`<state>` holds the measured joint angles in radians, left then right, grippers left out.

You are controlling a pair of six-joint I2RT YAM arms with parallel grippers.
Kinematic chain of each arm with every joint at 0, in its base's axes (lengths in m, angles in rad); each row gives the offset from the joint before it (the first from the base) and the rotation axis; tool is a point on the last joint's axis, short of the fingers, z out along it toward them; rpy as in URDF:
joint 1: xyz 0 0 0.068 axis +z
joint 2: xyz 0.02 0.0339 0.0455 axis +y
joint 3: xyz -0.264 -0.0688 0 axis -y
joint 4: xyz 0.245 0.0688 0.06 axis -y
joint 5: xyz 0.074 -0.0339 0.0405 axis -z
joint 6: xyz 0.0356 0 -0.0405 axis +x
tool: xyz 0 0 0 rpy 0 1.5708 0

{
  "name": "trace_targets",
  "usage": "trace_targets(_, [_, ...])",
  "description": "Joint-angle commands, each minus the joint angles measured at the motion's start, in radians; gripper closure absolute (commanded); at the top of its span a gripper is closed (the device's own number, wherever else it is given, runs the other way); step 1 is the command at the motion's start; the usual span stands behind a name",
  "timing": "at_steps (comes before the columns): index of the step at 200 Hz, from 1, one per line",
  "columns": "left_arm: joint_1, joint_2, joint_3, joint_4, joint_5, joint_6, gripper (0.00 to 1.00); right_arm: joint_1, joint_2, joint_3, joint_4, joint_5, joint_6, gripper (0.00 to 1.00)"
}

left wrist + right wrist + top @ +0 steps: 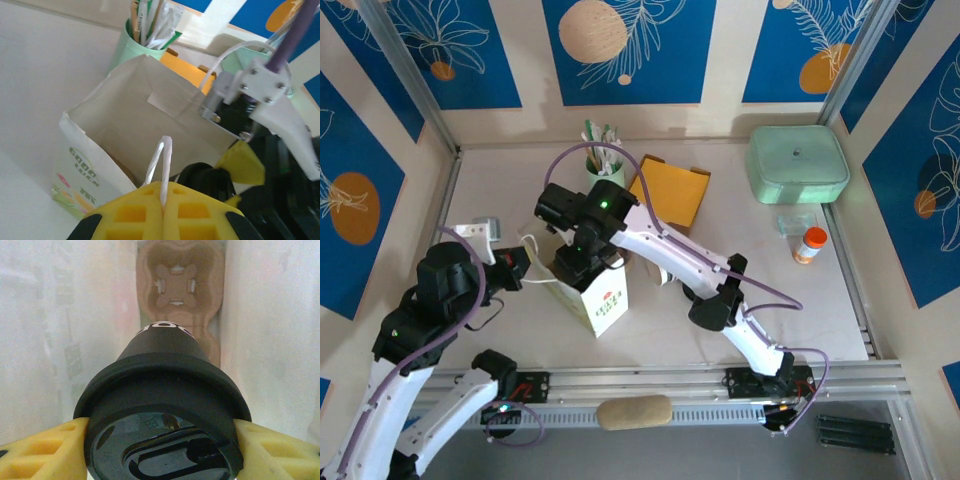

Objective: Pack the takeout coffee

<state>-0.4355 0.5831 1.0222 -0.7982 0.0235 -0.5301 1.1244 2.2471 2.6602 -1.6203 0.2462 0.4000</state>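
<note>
The takeout coffee, its black lid facing the camera, hangs inside the white paper bag above the brown pulp carrier lying on the bag's bottom. My right gripper is shut on the lid's rim, one yellow finger on each side. From above, the right gripper reaches into the bag's mouth. The left gripper is shut on the bag's white twisted handle at the near edge, holding the bag open. In that view the black lid shows just inside the bag.
A mint-green cup of utensils stands right behind the bag, next to an orange envelope. A mint lidded box sits at the back right, with a small clear tub and an orange-capped bottle in front of it.
</note>
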Motion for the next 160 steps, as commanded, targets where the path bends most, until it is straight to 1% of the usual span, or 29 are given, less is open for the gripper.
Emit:
trace_targets(1, [0.007,-0.018,-0.011,0.043,0.081,-0.025,1.00,-0.008,-0.073,-0.019,-0.153,-0.018,-0.016,0.49])
trace_targets(33, [0.007,-0.029,-0.023,0.065,0.114,-0.048,1.00,-0.009,-0.073,-0.033,-0.153,-0.036,-0.021,0.49])
trace_targets(104, [0.007,-0.044,-0.057,0.067,0.113,-0.047,1.00,0.006,-0.064,-0.095,-0.153,-0.040,-0.032,0.50])
trace_targets(160, [0.007,-0.052,-0.068,0.063,0.103,-0.046,1.00,0.046,-0.023,-0.059,-0.151,0.066,-0.076,0.51])
